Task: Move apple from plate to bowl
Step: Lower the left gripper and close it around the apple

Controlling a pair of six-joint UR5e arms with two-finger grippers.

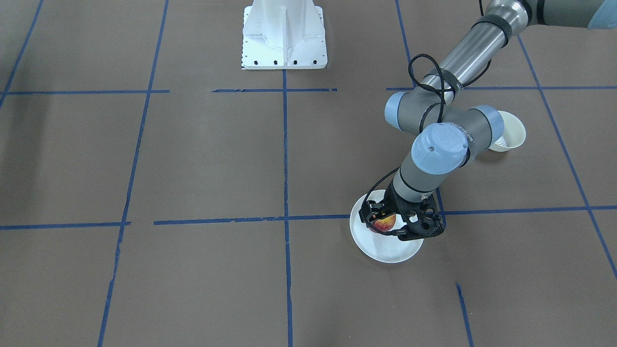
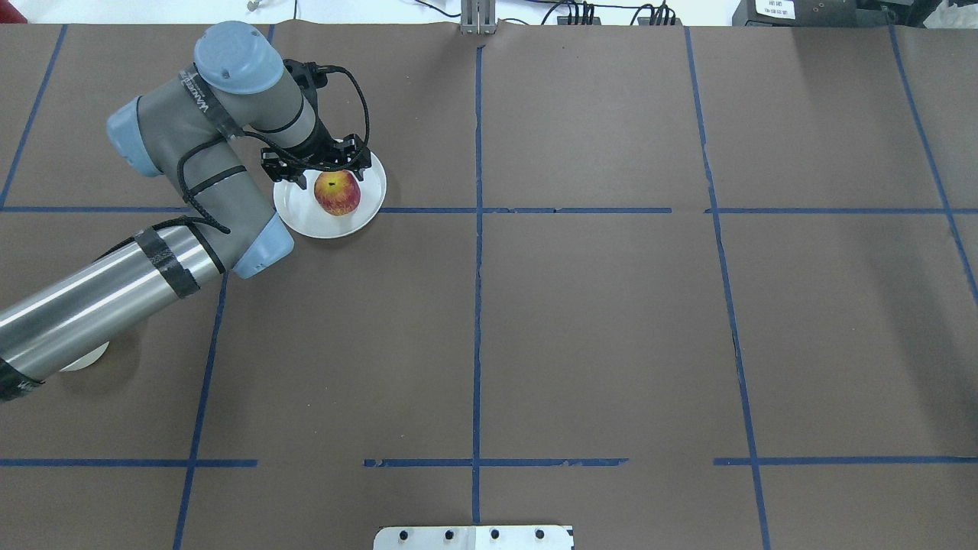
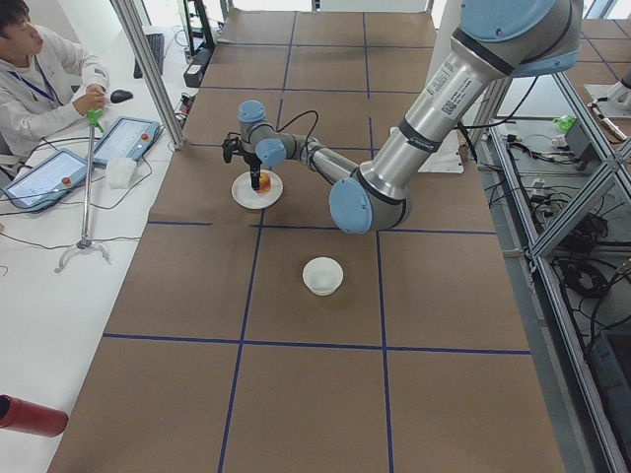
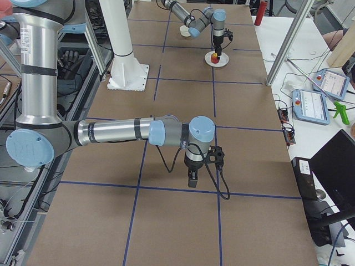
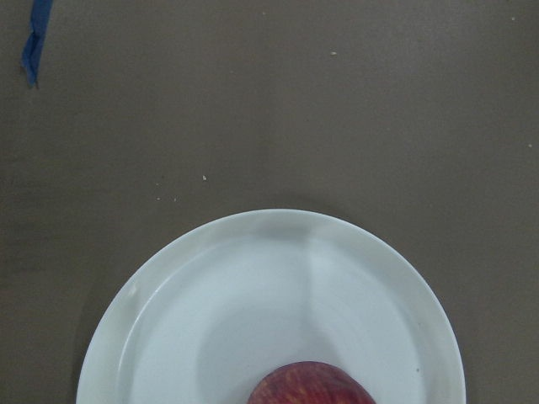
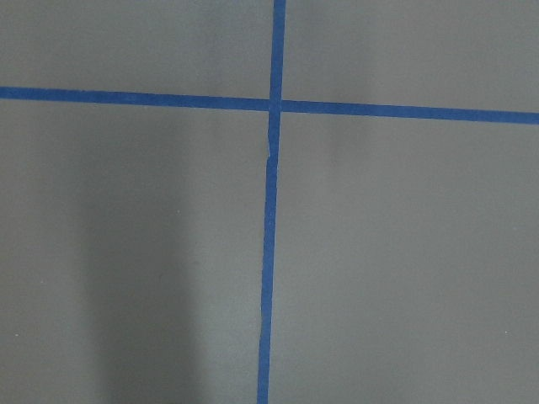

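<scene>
Overhead exterior view: your left gripper (image 2: 330, 177) hangs spread over the apple (image 2: 337, 194), one finger each side. The apple sits on the plate (image 2: 306, 218); the bowl (image 1: 512, 131) stands well apart. Your right gripper (image 4: 192, 181) is out of this view; its grip cannot be told.

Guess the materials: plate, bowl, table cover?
Plate: glossy white with soft highlights, likely glazed ceramic or melamine. Bowl: cream, thin-walled, duller sheen; plastic or ceramic, can't tell. Table cover: matte brown with no glare, paper-like. Blue lines: probably tape, with ragged ends.
</scene>
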